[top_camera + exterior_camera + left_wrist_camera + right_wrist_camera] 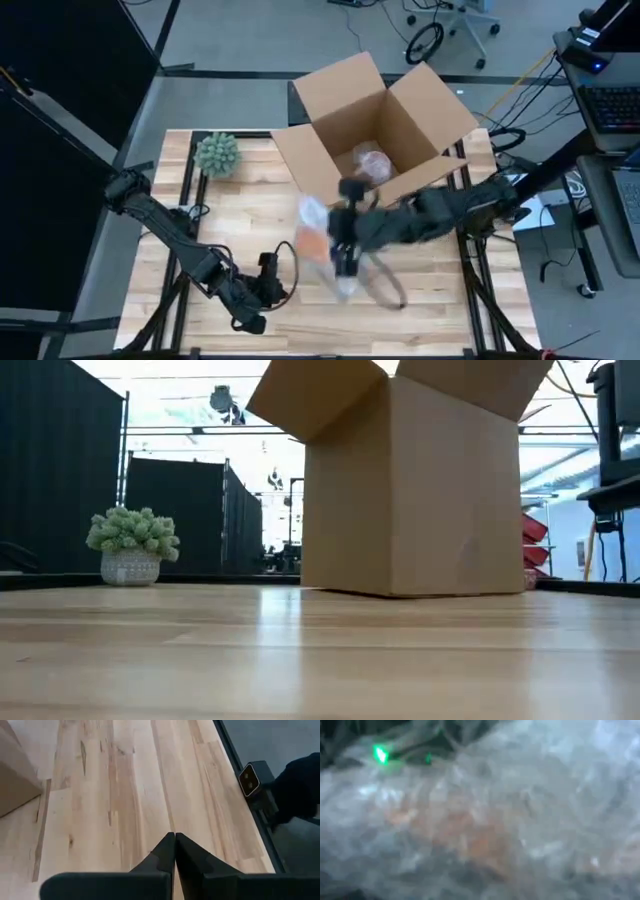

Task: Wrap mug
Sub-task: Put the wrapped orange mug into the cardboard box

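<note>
An orange mug in clear bubble wrap (pixel 318 245) is at the table's middle, in front of the open cardboard box (pixel 375 125). My right gripper (pixel 345 262) reaches in from the right and is on this bundle. In the right wrist view the bubble wrap (pixel 480 820) fills the picture, with orange showing through; the fingers are hidden. The low view shows neither the bundle nor either gripper. My left gripper (pixel 175 834) is shut with nothing in it, low over the table near its near-left part (pixel 272 290). My right gripper holds the bubble-wrapped mug at the bundle's right side (pixel 335 255), coming level from the table's right. The wrap and the gripper's own body hide the place of contact. The bundle does not show on the tabletop in the low view, so it seems lifted clear.
The box (pixel 415 490) stands at the far middle with its flaps up, and a wrapped bundle (pixel 372 160) lies inside it. A small potted plant (pixel 217 154) stands at the far left. A dark cable loop (pixel 388 288) hangs by the right arm. Bare wood lies along the near edge.
</note>
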Available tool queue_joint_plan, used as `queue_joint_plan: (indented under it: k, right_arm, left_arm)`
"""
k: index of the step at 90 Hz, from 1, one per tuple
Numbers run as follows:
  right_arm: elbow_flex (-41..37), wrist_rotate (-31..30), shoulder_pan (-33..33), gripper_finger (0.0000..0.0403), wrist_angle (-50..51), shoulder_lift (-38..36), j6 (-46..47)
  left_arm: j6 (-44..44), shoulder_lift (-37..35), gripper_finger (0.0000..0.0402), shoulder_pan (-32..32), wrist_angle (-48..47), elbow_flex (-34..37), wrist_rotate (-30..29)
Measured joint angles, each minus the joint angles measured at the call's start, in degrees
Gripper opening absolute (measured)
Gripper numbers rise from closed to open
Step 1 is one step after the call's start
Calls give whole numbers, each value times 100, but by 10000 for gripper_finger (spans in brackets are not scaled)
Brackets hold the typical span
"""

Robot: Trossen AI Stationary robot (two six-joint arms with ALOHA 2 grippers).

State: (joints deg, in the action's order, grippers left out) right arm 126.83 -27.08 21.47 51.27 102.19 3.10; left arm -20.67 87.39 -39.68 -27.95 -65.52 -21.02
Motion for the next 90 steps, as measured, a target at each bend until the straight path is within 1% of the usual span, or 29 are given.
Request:
queue_joint_plan:
  k: [16, 24, 36, 45, 51, 57, 66, 71, 76, 82, 90]
  right_arm:
    - [29, -17, -403, 31, -611, -606, -715]
    - [15, -301, -750, 31, -837, -718, -1114]
    - [21, -499, -1485, 31, -1442, -872, -1840]
    - [30, -500, -2214, 31, -1513, -881, -2314]
    - [26, -503, -2765, 31, -1274, -813, -2455]
    - [17, -491, -3309, 31, -774, -740, -2435]
    - [19, -396, -4047, 31, 208, -622, -2038]
    - [12, -245, -4384, 31, 892, -527, -1803]
    - [-83, -8, -4619, 31, 1404, -432, -1603]
    - [-302, 341, -4745, 31, 1832, -366, -1451]
    - [-780, 634, -4773, 31, 1925, -372, -1415]
  left_arm:
    - [9, 0, 0, 14, 0, 0, 0]
    - [84, 2, 0, 55, -2, 0, -5]
    - [313, 2, 0, 173, -5, 0, -89]
    - [350, 2, 0, 298, -2, 0, -170]
    - [344, 2, 0, 388, -4, 0, -176]
    - [321, 2, 0, 480, -1, 0, -179]
    - [352, 2, 0, 585, -4, 0, -180]
    - [454, 2, 0, 651, -1, 0, -186]
    - [531, 2, 0, 715, -2, 0, -186]
    - [633, 2, 0, 810, -4, 0, -186]
    - [724, 2, 0, 930, -4, 0, -184]
